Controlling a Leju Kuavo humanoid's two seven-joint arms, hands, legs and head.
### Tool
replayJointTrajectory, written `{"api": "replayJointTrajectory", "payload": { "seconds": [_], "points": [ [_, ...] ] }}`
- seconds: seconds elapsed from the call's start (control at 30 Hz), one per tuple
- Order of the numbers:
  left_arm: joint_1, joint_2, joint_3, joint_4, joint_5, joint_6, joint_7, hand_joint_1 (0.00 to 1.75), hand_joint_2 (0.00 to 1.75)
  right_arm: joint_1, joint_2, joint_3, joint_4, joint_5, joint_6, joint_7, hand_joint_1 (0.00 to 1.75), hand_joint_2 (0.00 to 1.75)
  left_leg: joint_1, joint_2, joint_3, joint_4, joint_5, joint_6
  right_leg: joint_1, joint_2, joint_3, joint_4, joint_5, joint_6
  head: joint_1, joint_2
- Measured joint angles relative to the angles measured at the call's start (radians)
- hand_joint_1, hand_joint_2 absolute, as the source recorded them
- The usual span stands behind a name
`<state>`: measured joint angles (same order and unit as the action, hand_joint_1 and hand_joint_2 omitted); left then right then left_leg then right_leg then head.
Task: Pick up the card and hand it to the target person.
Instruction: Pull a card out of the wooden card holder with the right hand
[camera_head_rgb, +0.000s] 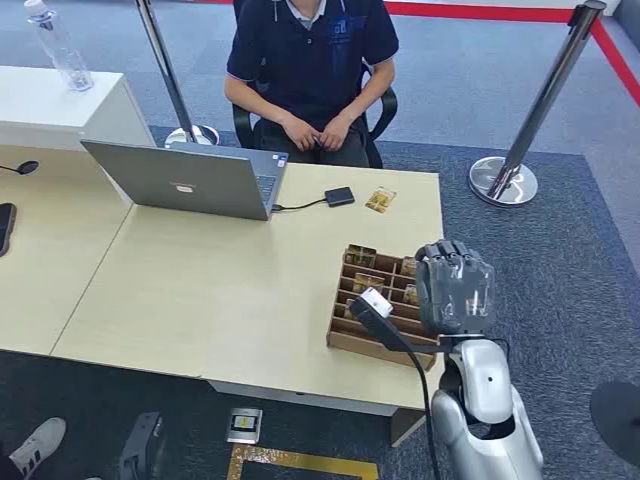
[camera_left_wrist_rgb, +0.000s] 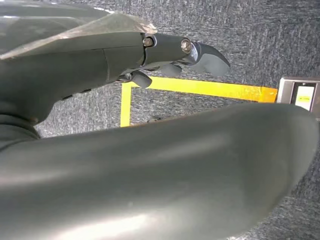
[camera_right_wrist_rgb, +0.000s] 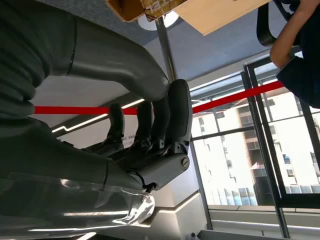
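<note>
Cards (camera_head_rgb: 361, 256) stand in the slots of a wooden rack (camera_head_rgb: 347, 335) at the desk's right end, and one more card (camera_head_rgb: 380, 200) lies flat on the desk (camera_head_rgb: 226, 290) further back, just beside a small black box (camera_head_rgb: 339, 196).

Going left to right: a laptop (camera_head_rgb: 189, 180) sits open at the far edge, facing the seated person (camera_head_rgb: 313, 60); then the box and loose card; then the rack; then the right hand (camera_head_rgb: 455, 288), raised at the rack's right side with its fingers curled in. No card shows in it, though whether it holds nothing I cannot tell for sure. The left hand (camera_left_wrist_rgb: 170, 55) hangs low over the carpet, fingers loosely extended and holding nothing.

The step in hand looks like the reach for a card. To do it well, the right hand should open before descending, come down over one slot, and pinch a single card by its upper edge, lifting straight up so the rack is not dragged or tipped. The cable near the rack's front should be kept out of the fingers' path.
</note>
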<state>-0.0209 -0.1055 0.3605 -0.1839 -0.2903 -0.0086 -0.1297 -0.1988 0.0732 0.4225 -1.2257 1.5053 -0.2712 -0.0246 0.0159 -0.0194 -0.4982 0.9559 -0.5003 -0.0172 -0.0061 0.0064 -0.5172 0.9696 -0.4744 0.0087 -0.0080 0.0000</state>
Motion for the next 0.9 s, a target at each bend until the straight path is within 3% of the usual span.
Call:
{"api": "replayJointTrajectory", "payload": {
  "seconds": [0.13,0.33,0.47,0.53,0.9],
  "points": [
    [0.000,0.001,0.004,0.000,-0.002,-0.001,0.000,0.00,0.00,-0.013,-0.010,0.013,0.030,-0.020,-0.001,0.002,1.43,1.75,0.000,0.000,0.000,0.000,0.000,0.000,0.000,0.000,0.000,0.000,0.000,0.000,0.000,0.000],
    [0.000,0.001,0.014,0.000,-0.003,-0.001,0.000,0.00,0.00,-0.023,-0.021,0.031,0.065,-0.051,-0.006,-0.002,1.28,1.75,0.000,0.000,-0.001,0.000,0.000,0.000,0.000,0.000,0.000,0.000,0.000,0.000,0.000,0.000],
    [0.000,0.001,0.016,0.000,-0.003,-0.001,0.000,0.00,0.00,-0.024,-0.023,0.036,0.075,-0.062,-0.004,-0.004,0.95,1.75,0.000,0.000,-0.001,0.000,0.000,0.000,0.000,0.000,-0.001,0.000,0.000,0.000,0.000,0.000],
    [0.000,0.001,0.017,0.000,-0.003,0.000,0.000,0.00,0.00,-0.024,-0.024,0.039,0.082,-0.067,-0.002,-0.002,0.86,1.75,0.000,0.000,-0.001,0.000,0.000,0.000,0.000,0.000,-0.001,0.000,0.000,0.000,0.000,0.000],
    [0.001,0.001,0.024,0.000,-0.005,0.002,0.000,0.00,0.00,-0.020,-0.023,0.042,0.120,-0.078,-0.001,0.009,0.75,1.75,0.000,0.000,-0.001,0.000,0.000,0.000,0.000,0.000,-0.001,0.000,0.000,0.000,0.000,0.000]
  ]
}}
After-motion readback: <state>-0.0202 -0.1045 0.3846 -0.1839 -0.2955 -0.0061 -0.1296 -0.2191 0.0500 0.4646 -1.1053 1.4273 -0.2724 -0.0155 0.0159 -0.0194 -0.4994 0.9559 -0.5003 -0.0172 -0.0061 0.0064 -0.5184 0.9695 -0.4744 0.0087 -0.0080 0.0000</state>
